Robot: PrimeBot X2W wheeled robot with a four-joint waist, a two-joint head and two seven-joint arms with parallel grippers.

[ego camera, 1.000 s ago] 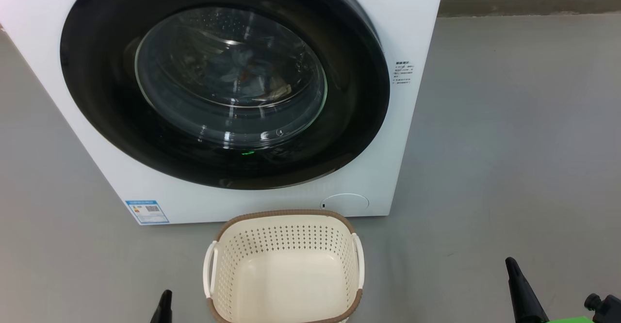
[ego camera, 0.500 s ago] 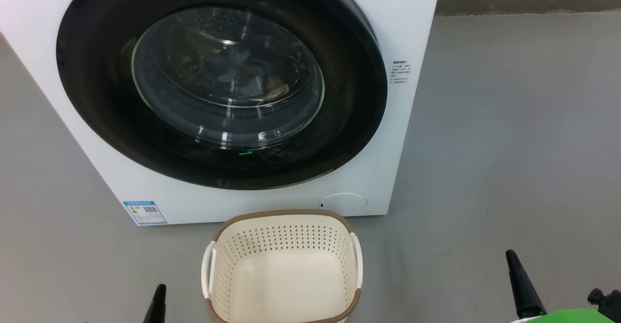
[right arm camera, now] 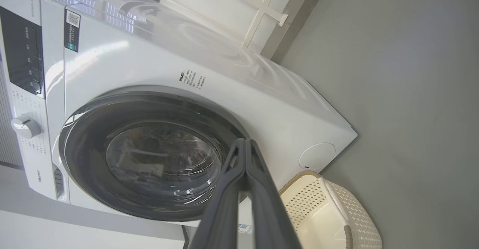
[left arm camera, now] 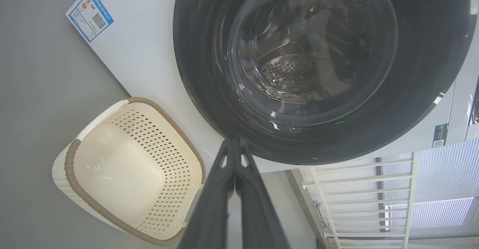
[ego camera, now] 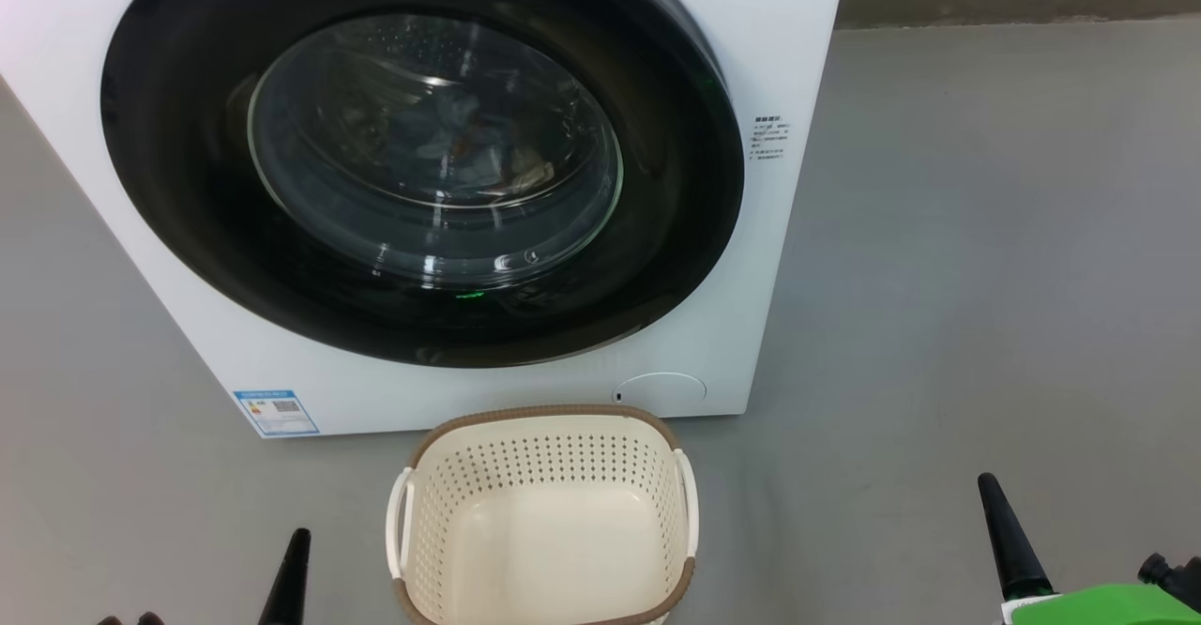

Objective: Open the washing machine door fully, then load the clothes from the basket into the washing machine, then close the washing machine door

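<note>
Some clothes (ego camera: 460,142) (blurred) behind door (ego camera: 188,231) glass.

- Big white front-loading washing machine (ego camera: 525,395): smooth panels with a soft sheen, light glinting off the top.
- Its large round door (ego camera: 676,231): the black rim is high-gloss, the clear glass bowl slick with reflections.
- Perforated drum (left arm camera: 288,73) behind that glass: bright steel.
- Small cream-white perforated basket (ego camera: 544,419): matt plastic, and a brown rim with a woven texture.
- Grey floor (ego camera: 985,278): smooth and matt.

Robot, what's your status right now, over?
Left gripper shut, empty; right gripper same. Door closed, clothes inside, basket empty. Nothing blocking the door.
</note>
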